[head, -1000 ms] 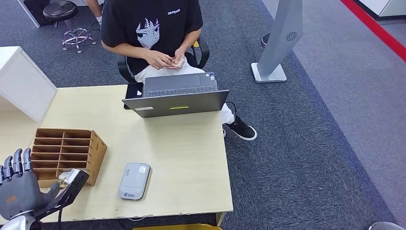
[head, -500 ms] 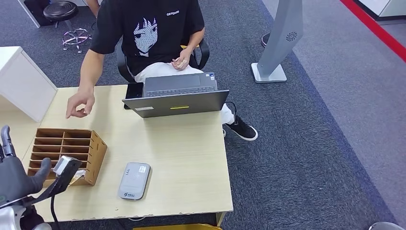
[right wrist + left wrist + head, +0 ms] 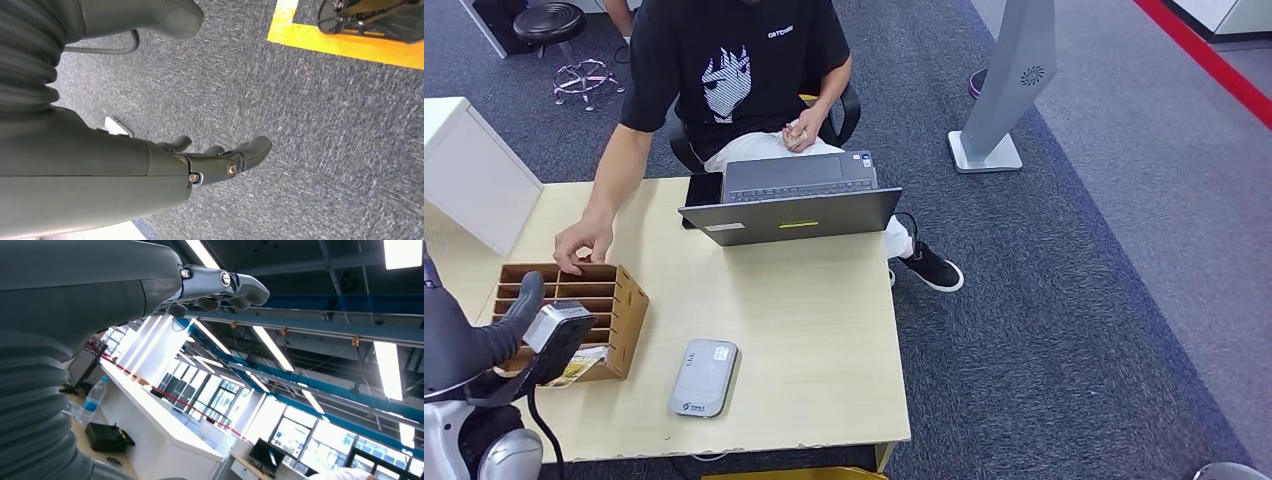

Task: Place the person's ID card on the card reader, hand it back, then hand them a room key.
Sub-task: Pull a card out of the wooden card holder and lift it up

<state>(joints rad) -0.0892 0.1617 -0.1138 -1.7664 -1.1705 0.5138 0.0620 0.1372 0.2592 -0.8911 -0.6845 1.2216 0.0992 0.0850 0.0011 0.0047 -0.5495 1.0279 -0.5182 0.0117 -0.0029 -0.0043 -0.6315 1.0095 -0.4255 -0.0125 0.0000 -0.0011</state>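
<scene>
The grey card reader (image 3: 704,377) lies flat near the desk's front edge. To its left stands a wooden slotted organizer (image 3: 623,318) with some cards (image 3: 576,368) in its nearest slot. My left hand (image 3: 464,340) is raised at the desk's front left corner, beside the organizer; in the left wrist view its fingers (image 3: 220,286) point up at the ceiling and hold nothing. My right hand (image 3: 220,162) hangs over the carpet, fingers loosely apart and empty. A seated person rests one hand (image 3: 579,243) on the organizer's far edge and holds a small pale thing (image 3: 796,130) in the other.
An open laptop (image 3: 789,205) stands at the desk's far edge in front of the person. A white cabinet (image 3: 469,170) stands at the far left. A grey floor stand (image 3: 1004,100) is off to the right on the carpet.
The person's hand went from the lap out over the desk and came down on the organizer's far edge. My left arm rose and turned, its hand swinging toward the picture's left edge.
</scene>
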